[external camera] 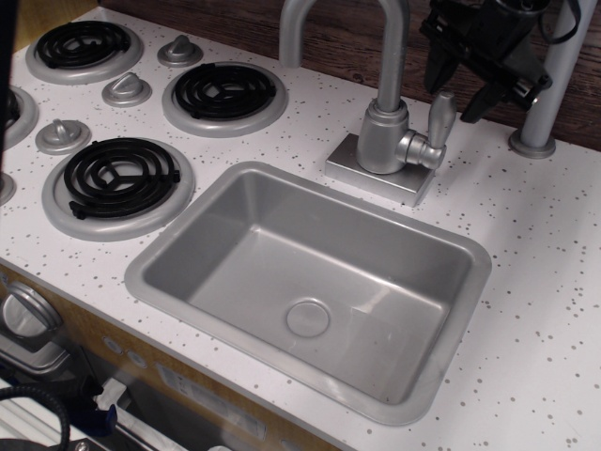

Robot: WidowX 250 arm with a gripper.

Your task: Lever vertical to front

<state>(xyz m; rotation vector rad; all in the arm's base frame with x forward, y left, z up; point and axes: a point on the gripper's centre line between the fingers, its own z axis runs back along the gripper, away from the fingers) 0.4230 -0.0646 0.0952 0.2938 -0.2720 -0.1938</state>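
The lever (440,119) is a small silver-grey paddle standing upright on the right side of the faucet's cylindrical body (383,137), joined by a short round stub. My black gripper (454,91) hangs just above and behind the lever's top, its two fingers spread apart, one finger (437,71) left of the paddle tip and the other further right. It is open and holds nothing. I cannot tell whether a finger touches the lever.
The tall curved spout (340,19) rises from the faucet body over the grey sink (169,246). Black coil burners (118,175) and cone-topped knobs (62,134) lie at the left. A grey post (547,85) stands at the right rear by the wooden wall.
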